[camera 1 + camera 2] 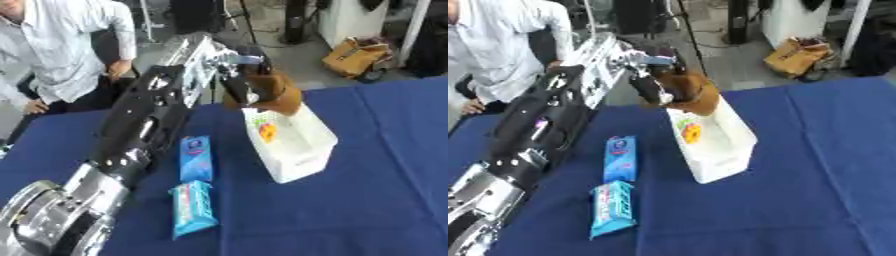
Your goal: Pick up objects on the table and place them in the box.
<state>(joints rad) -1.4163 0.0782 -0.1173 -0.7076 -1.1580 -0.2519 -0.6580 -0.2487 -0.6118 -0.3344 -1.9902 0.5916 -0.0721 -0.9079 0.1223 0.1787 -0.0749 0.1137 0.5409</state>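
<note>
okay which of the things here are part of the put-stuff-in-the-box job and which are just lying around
Job: white box; brown object held by the left hand over the box; two blue packets on the table; colourful item inside the box.

Lying about: tan bag on the floor beyond.

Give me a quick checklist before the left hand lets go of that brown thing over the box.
1. Left hand curled round the brown object: ok.
2. Brown object above the far end of the white box: ok.
3. Box upright on the table: ok.
4. Room left in the box beside the colourful item: ok.
5. Two blue packets clear of the box: ok.
6. Right hand position: cannot tell, not in view.
</note>
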